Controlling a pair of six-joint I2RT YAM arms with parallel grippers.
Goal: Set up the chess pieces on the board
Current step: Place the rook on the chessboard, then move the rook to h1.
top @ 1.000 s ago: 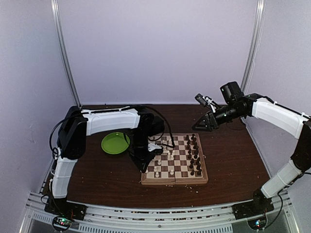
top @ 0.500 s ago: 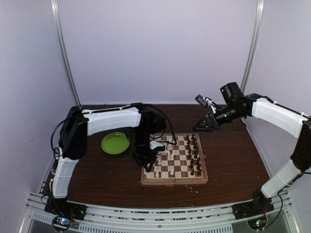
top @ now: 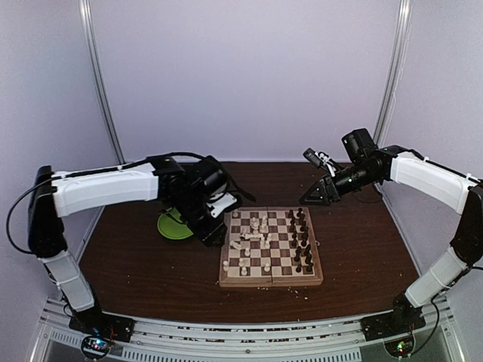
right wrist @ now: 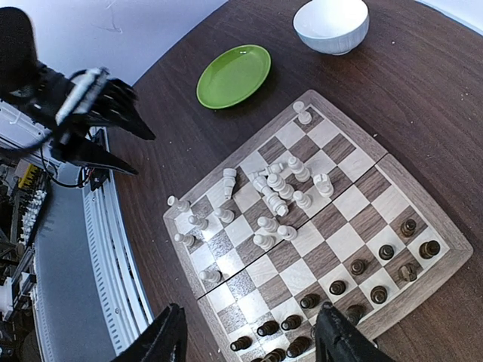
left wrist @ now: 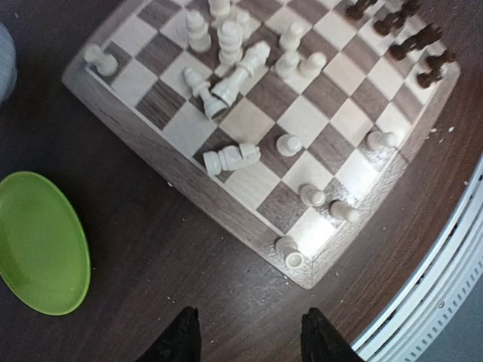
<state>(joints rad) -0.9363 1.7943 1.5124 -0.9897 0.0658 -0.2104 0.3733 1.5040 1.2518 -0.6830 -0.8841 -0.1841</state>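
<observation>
The board (top: 270, 282) lies mid-table. Cream-white pieces (top: 255, 235) sit on its left half: several stand along the left edge, and a cluster towards the far side has some lying down. In the left wrist view the cluster (left wrist: 226, 68) is at the top and one fallen piece (left wrist: 230, 158) lies mid-board (left wrist: 249, 185). Dark pieces (top: 302, 241) stand in rows along the right edge, also in the right wrist view (right wrist: 355, 279). My left gripper (top: 213, 230) (left wrist: 249, 332) is open and empty above the table by the board's left edge. My right gripper (top: 313, 192) (right wrist: 249, 332) is open and empty, high over the board's far right.
A green plate (top: 172, 225) (left wrist: 38, 241) (right wrist: 234, 75) lies left of the board, partly under my left arm. A white bowl (right wrist: 332, 23) stands behind the plate. Pale crumbs dot the table near the board. The metal rail (top: 241, 332) runs along the near edge.
My left arm has swung out to the left and its gripper has risen from the board's near left corner to above the left edge. The right arm has not moved.
</observation>
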